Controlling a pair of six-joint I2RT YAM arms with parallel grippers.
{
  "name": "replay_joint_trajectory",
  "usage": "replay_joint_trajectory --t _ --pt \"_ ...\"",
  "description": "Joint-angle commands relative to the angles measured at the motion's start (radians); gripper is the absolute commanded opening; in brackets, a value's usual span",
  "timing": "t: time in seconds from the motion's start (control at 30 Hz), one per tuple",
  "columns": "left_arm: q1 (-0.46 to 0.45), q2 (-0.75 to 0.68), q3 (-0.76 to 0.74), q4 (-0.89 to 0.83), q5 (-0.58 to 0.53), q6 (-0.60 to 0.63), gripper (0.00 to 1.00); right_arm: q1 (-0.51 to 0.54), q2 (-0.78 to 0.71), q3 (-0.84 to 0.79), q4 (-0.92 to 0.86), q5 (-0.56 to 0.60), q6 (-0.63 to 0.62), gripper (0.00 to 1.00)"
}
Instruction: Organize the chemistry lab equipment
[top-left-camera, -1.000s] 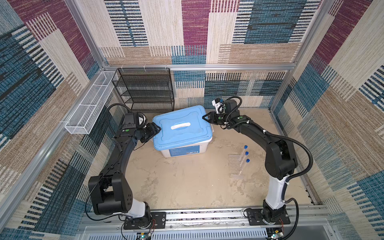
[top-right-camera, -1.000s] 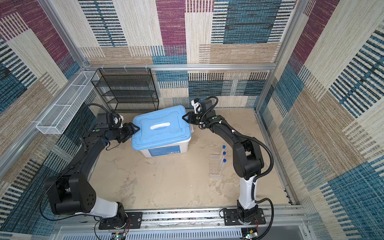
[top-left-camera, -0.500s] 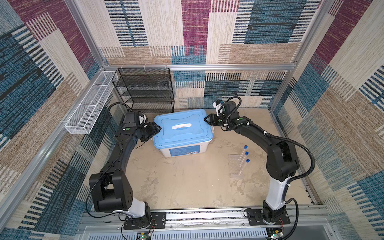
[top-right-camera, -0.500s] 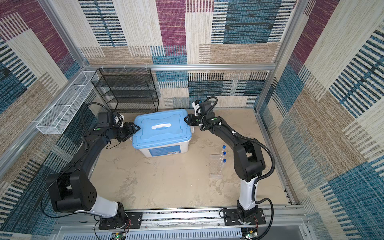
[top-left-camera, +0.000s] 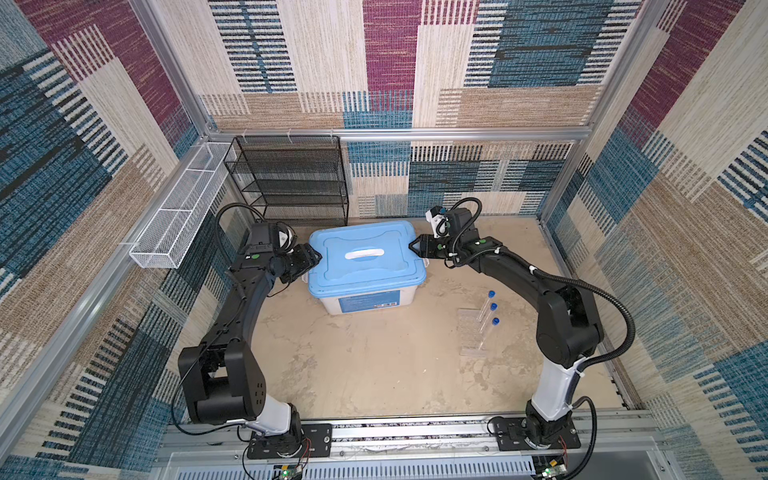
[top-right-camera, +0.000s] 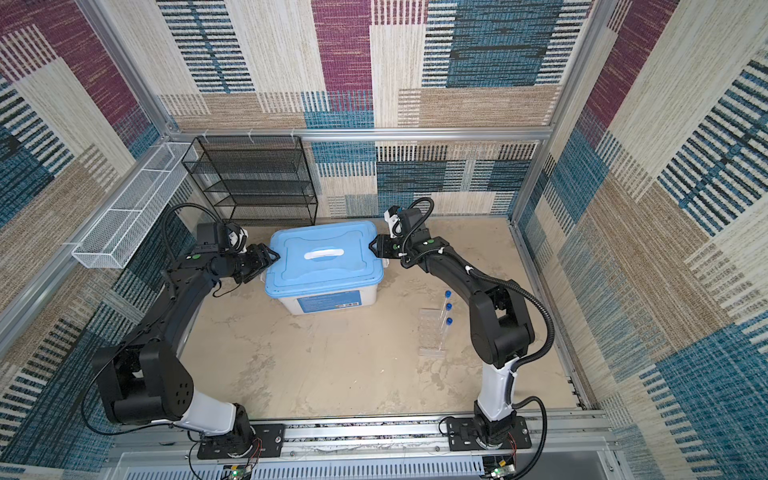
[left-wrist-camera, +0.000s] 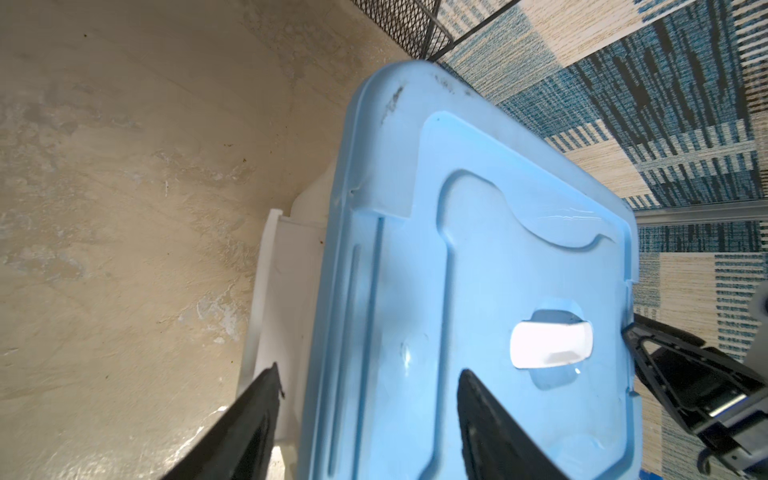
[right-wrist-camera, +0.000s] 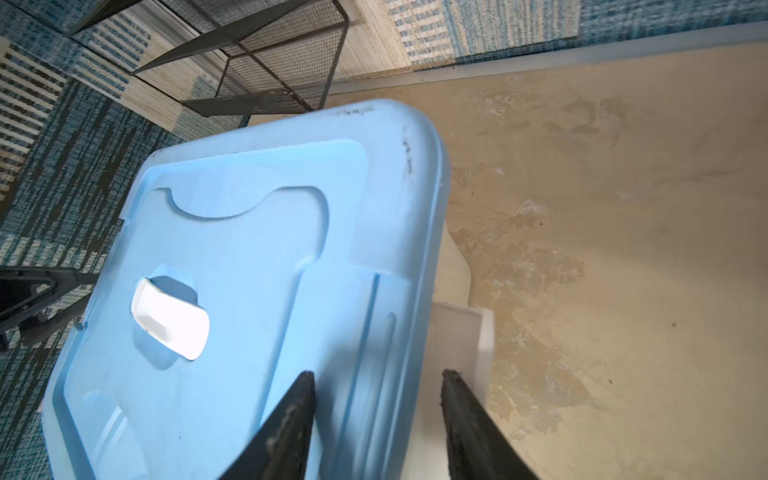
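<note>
Of the chemistry lab equipment, three clear blue-capped test tubes (top-left-camera: 487, 318) (top-right-camera: 444, 320) stand in a clear tube rack (top-left-camera: 470, 332) (top-right-camera: 429, 332) on the floor at the right. My left gripper (top-left-camera: 318, 257) (top-right-camera: 275, 255) (left-wrist-camera: 365, 374) is open. Its jaws straddle the left edge of the bin's blue lid (left-wrist-camera: 478, 257) and the white latch (left-wrist-camera: 286, 291). My right gripper (top-left-camera: 411, 246) (top-right-camera: 372, 245) (right-wrist-camera: 376, 374) is open too. Its jaws straddle the lid's right edge (right-wrist-camera: 399, 332), holding nothing.
The big white bin (top-left-camera: 365, 303) (top-right-camera: 328, 305) with its blue lid sits mid-floor, in front of a black mesh shelf (top-left-camera: 291, 178) (top-right-camera: 253, 178) at the back wall. A white wire basket (top-left-camera: 178, 216) (top-right-camera: 129, 212) hangs on the left wall.
The blue lid has come down a little and sits level on the bin. My right gripper's jaws have widened off the lid's edge. The left gripper has barely moved.
</note>
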Motion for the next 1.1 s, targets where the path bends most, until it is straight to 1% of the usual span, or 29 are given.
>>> replay_joint_trajectory --t 0.0,0.07,0.17,0.27,0.33,0.37,0.53,0.63,0.7,0.77,0.83,0.87,0.93,0.97,1.07 --pt "0.029 -0.025 0.044 -0.023 -0.044 0.039 0.71 0.001 -0.005 -0.016 0.011 0.024 -0.015 0.51" --pt "0.044 -0.032 0.054 -0.026 -0.058 0.043 0.75 0.002 -0.003 -0.022 0.004 0.028 -0.020 0.51" --pt "0.052 -0.018 0.040 -0.003 -0.041 0.047 0.85 0.002 -0.002 -0.042 0.015 0.011 -0.015 0.50" --pt "0.053 0.016 -0.015 0.099 0.076 0.017 0.97 0.002 -0.014 -0.072 0.046 -0.001 -0.004 0.49" --pt "0.053 0.043 -0.035 0.143 0.129 0.001 0.99 0.002 -0.015 -0.078 0.050 -0.008 -0.006 0.49" --pt "0.051 0.051 -0.044 0.155 0.135 -0.001 1.00 0.003 -0.014 -0.079 0.050 -0.010 -0.006 0.49" --pt "0.051 0.080 -0.071 0.180 0.121 0.010 1.00 0.003 -0.025 -0.107 0.070 -0.036 -0.002 0.49" --pt "0.049 0.091 -0.107 0.252 0.178 -0.029 1.00 0.003 -0.032 -0.126 0.088 -0.039 0.004 0.48" --pt "0.047 0.091 -0.130 0.305 0.251 -0.057 1.00 0.002 -0.034 -0.135 0.094 -0.041 0.009 0.47" --pt "0.042 0.094 -0.139 0.333 0.282 -0.072 0.97 0.002 -0.036 -0.143 0.100 -0.045 0.015 0.47" --pt "0.039 0.101 -0.129 0.308 0.287 -0.059 0.90 0.002 -0.038 -0.150 0.103 -0.049 0.019 0.47" --pt "0.034 0.102 -0.118 0.273 0.272 -0.044 0.85 0.004 -0.043 -0.156 0.105 -0.049 0.021 0.47" --pt "0.019 0.096 -0.094 0.202 0.217 -0.004 0.79 0.004 -0.048 -0.164 0.108 -0.050 0.023 0.46" --pt "0.006 0.089 -0.081 0.162 0.174 0.016 0.75 0.005 -0.050 -0.167 0.108 -0.049 0.023 0.46" --pt "-0.041 0.092 -0.025 0.027 0.022 0.085 0.74 0.006 -0.053 -0.172 0.106 -0.044 0.023 0.46"
